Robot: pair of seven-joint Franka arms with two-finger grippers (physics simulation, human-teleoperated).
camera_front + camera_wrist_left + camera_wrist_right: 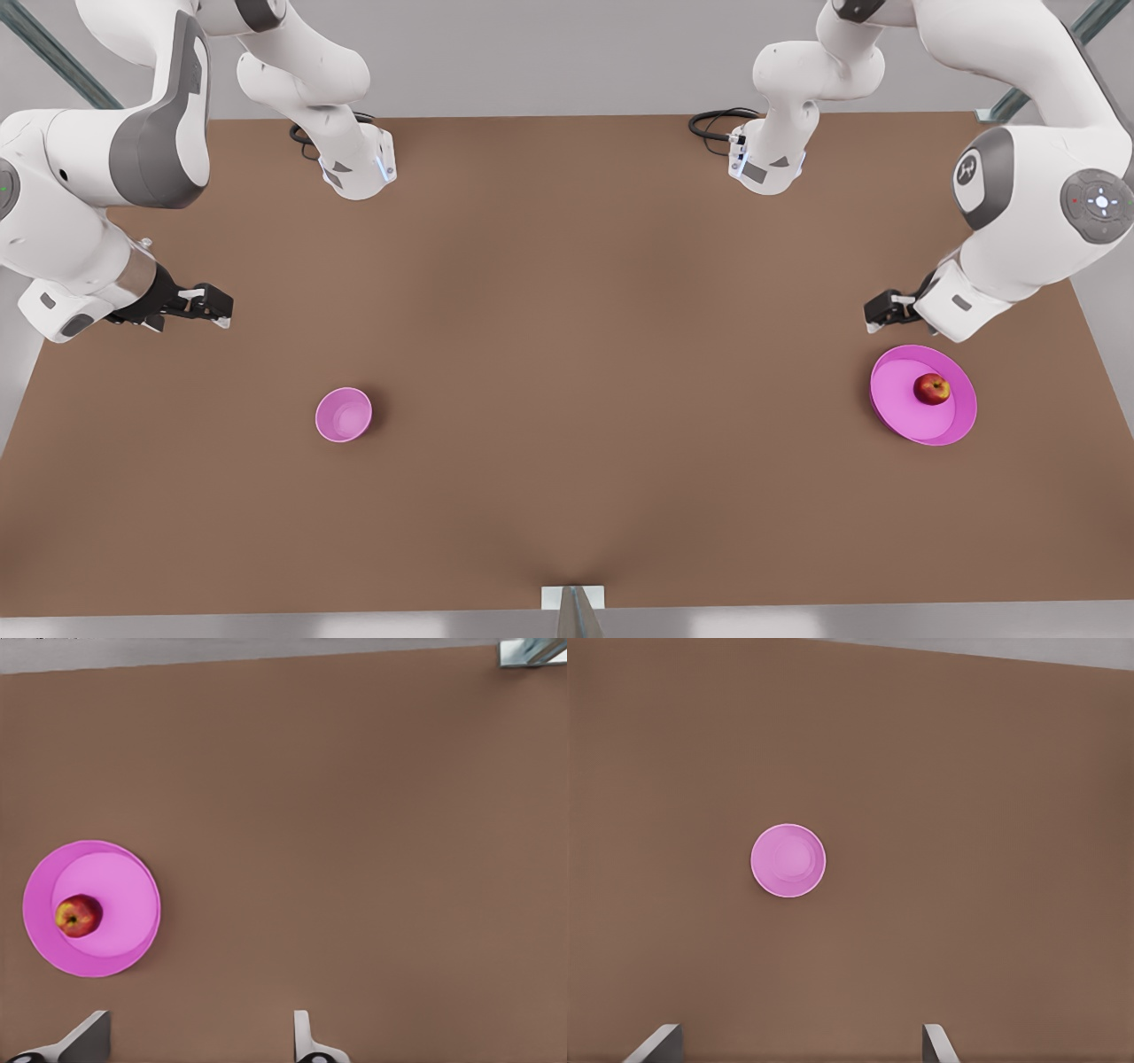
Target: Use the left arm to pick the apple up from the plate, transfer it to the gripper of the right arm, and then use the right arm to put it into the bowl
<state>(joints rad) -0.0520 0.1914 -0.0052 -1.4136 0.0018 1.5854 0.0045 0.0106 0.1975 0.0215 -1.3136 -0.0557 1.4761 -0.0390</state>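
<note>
Resting on a pink plate [895,399] is a small red apple [931,388], seen at about four o'clock on the brown counter [567,310] in the front view. The apple sits off-centre, toward the plate's rim on the one o'clock side. A small pink bowl [344,414] stands well apart, at about eight o'clock on the counter.

The left gripper [879,312] hangs near the plate, just beyond its eleven o'clock edge and above the counter. In the left wrist view its fingers [89,1036] are seen spread wide apart, holding nothing, with the plate [133,939] and apple [78,915] off to one side rather than between them. The right gripper [213,306] waits near the bowl's side of the counter, at about nine o'clock in the front view; its fingers [935,1043] are likewise held apart and empty, with the bowl [788,860] ahead of them.

Nothing has yet been grasped. A risk is judged in the apple's roundness: a descent that is not centred could nudge it so that it rolls across the shallow plate or over its low rim. The plate itself could be pushed or tipped if a finger lands on its edge.

Wide bare counter lies between plate and bowl, which is judged ample room for a handover. The plate sits fairly close to the counter's three o'clock edge, so a rolling apple might be lost there.
</note>
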